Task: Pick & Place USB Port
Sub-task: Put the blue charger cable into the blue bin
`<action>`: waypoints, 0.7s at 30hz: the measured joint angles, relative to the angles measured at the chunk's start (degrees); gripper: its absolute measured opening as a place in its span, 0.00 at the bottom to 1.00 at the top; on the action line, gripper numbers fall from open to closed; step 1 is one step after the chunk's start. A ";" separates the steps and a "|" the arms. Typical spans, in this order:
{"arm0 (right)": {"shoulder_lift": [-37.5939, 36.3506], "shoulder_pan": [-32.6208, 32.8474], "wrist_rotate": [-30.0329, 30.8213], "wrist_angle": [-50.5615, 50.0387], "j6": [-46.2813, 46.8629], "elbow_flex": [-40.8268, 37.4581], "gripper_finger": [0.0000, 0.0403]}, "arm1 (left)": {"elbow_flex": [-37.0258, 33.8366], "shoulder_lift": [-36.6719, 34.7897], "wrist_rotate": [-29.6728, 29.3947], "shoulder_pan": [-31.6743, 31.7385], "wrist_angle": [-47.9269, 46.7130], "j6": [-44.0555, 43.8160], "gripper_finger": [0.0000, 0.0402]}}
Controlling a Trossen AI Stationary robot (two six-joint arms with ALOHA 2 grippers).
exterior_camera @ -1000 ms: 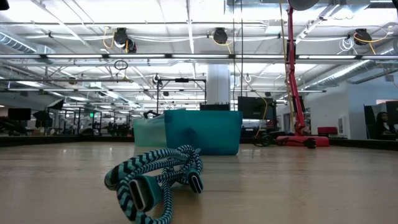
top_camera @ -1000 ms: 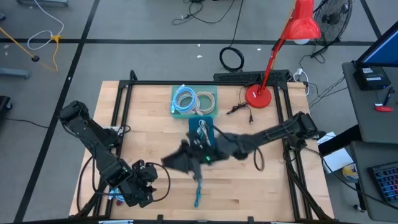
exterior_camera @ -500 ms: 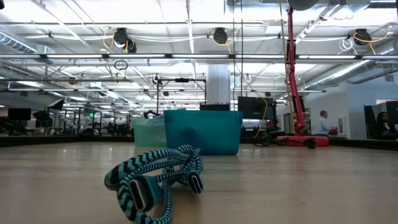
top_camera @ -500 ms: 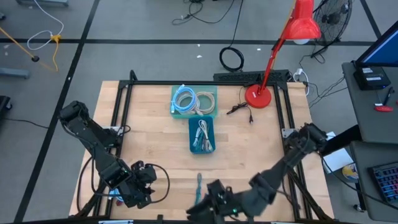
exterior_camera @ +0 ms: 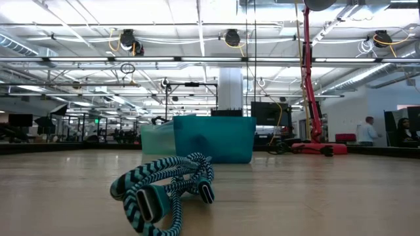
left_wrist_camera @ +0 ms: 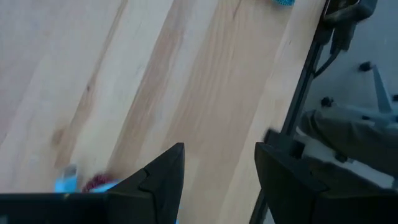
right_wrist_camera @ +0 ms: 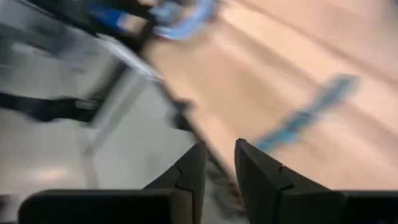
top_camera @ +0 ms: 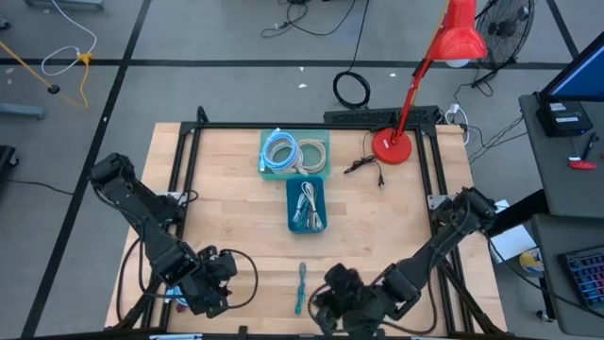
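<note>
teal cable on the table, both arms low at the near edge

in the high view the teal braided usb cable [top_camera: 301, 287] lies loose on the wooden table [top_camera: 226, 198], low and centre in the frame, touched by neither gripper. the right gripper [top_camera: 326, 307] sits just right of it at the bottom edge, its fingers [right_wrist_camera: 186, 171] drawn to a narrow gap with nothing between them. the left gripper [top_camera: 209, 293] rests at lower left, jaws wide and empty. above centre stand a dark teal bin [top_camera: 306, 205] and a lighter bin [top_camera: 295, 153] of coiled cables.

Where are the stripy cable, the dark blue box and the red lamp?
stripy cable [exterior_camera: 164, 190], low view, middle of its coil
dark blue box [top_camera: 306, 205], high view, its inside
red lamp [top_camera: 388, 145], high view, its round base
</note>
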 joint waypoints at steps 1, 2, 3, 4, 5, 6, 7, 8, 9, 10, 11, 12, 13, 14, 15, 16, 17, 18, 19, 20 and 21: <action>0.00 -0.34 -0.51 -3.64 1.24 0.00 0.18 | 0.00 0.00 1.04 0.00 -0.59 -0.56 0.49; 0.00 -0.50 -0.70 -7.24 2.74 0.00 0.18 | 0.00 0.00 2.00 0.00 -1.44 -1.07 0.49; 0.00 -0.73 -0.81 -10.44 3.87 0.00 0.18 | 0.00 0.00 2.97 -0.02 -2.44 -1.54 0.49; 0.00 -0.95 -1.06 -13.53 4.90 0.00 0.18 | 0.00 0.00 3.77 -0.09 -3.59 -1.94 0.49; 0.00 -1.14 -1.51 -16.62 6.17 0.00 0.18 | 0.00 0.00 4.19 -0.22 -4.88 -2.29 0.49; 0.00 -1.43 -2.07 -19.69 7.66 0.00 0.18 | 0.00 0.00 4.27 -0.40 -6.07 -2.42 0.49; 0.00 -1.58 -2.35 -22.57 9.30 0.00 0.18 | 0.00 0.00 4.30 -0.57 -7.04 -2.72 0.49; 0.00 -1.83 -3.15 -25.42 11.24 0.00 0.18 | 0.00 0.00 4.18 -0.63 -7.71 -2.91 0.49; 0.00 -2.08 -4.38 -28.00 13.39 0.00 0.18 | 0.00 0.00 3.91 -0.63 -7.89 -2.91 0.49; 0.00 -2.37 -6.04 -30.20 15.25 -0.02 0.18 | 0.00 0.00 3.60 -0.61 -7.60 -2.91 0.49; 0.00 -2.69 -7.86 -32.01 16.80 -0.01 0.18 | 0.00 0.00 3.26 -0.38 -7.08 -2.91 0.49; 0.00 -2.96 -9.37 -33.17 18.00 -0.02 0.18 | 0.00 0.00 2.95 0.02 -6.47 -2.89 0.49; 0.00 -3.29 -10.59 -33.83 19.56 -0.32 0.18 | 0.00 0.00 2.57 0.53 -5.84 -2.76 0.49; 0.00 -3.59 -11.24 -33.83 21.00 -0.79 0.18 | 0.00 0.00 2.29 0.93 -5.30 -2.46 0.49; 0.00 -3.77 -11.48 -33.19 22.32 -1.37 0.18 | 0.00 0.00 2.11 1.40 -5.08 -2.16 0.49; 0.00 -3.87 -11.44 -31.75 23.07 -2.07 0.18 | 0.00 0.00 2.06 1.82 -5.08 -1.79 0.49; 0.00 -4.03 -11.26 -29.76 23.27 -2.91 0.18 | 0.00 0.00 2.05 2.19 -5.19 -1.46 0.49; 0.00 -4.21 -11.19 -27.59 23.40 -3.85 0.19 | 0.00 0.00 2.05 2.45 -5.27 -1.04 0.49; 0.00 -4.44 -11.19 -25.19 23.39 -4.92 0.19 | 0.00 0.00 2.06 2.69 -5.29 -0.59 0.49; 0.00 -4.58 -11.15 -22.56 23.12 -6.10 0.19 | 0.00 0.00 2.05 2.85 -5.27 -0.22 0.49; 0.00 -4.79 -11.15 -19.39 22.15 -7.43 0.19 | 0.00 0.00 2.05 3.03 -5.25 -0.05 0.49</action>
